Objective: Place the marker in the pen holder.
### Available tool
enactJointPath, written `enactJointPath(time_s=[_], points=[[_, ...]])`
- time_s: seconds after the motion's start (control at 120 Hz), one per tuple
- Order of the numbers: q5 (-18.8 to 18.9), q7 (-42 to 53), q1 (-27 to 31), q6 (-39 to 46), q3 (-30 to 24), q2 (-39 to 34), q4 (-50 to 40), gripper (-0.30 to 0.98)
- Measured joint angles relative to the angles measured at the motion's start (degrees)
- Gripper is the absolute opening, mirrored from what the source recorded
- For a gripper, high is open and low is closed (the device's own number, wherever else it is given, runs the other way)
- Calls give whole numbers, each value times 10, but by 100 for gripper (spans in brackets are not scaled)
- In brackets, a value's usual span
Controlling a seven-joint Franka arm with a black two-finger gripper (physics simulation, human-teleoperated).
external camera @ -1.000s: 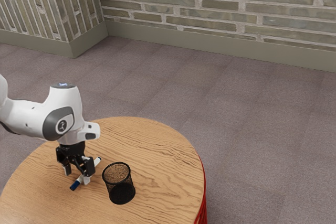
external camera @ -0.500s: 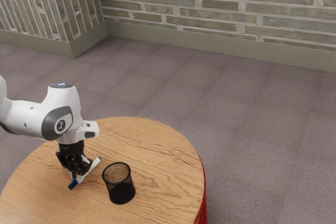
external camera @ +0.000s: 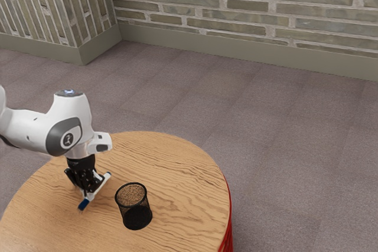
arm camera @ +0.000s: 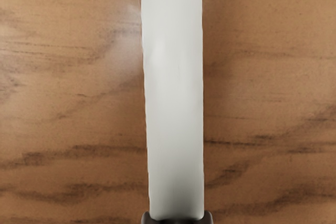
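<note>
Black wire-mesh pen holder (external camera: 135, 209): stands upright on the round wooden table (external camera: 180, 175) and serves as the landmark for all positions below.

Gripper (external camera: 90, 193): located beside the pen holder, toward the exterior view's left, near it and apart from it. Fingers are clamped on the marker (external camera: 99, 186), one against each side of the barrel.

Marker orientation: slanted across the gripper. The white end (external camera: 107, 176) points away from the exterior camera and lies nearer the pen holder's rim; the blue end (external camera: 84, 204) lies farther from the pen holder, toward the exterior view's left. The marker is outside the pen holder, and the two do not touch. Clearance between the marker and the wood beneath it cannot be determined.

Wrist view: the smooth white barrel extends from the gripper over brown wood with dark grain lines.

Robot arm (external camera: 69, 123): white with dark grey joint covers; reaches in from the exterior view's left of the pen holder, with its hand above the table.

Surroundings: grey carpet (external camera: 283, 146) and a brick wall (external camera: 254, 4) lie beyond the pen holder. Red material (external camera: 229, 237) is visible below the table edge, to the exterior view's right of the pen holder.
</note>
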Motion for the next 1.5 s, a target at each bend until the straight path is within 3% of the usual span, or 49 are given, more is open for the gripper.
enactJointPath(time_s=[0.2, 0.342, 0.6, 0.825, 1.167, 1.317, 1.5], points=[[16, -10, 3, -20, -7, -34, 23, -10], [39, -15, 3, -70, -16, -41, 87, -10], [51, -18, 4, -202, -84, -38, 185, -10], [41, -14, -53, -333, -122, -33, 232, -10], [29, -4, -175, -462, -129, -49, 267, -10], [37, 1, -100, -517, -132, -1, 370, -10], [41, 7, -4, -553, -133, 18, 377, -10]])
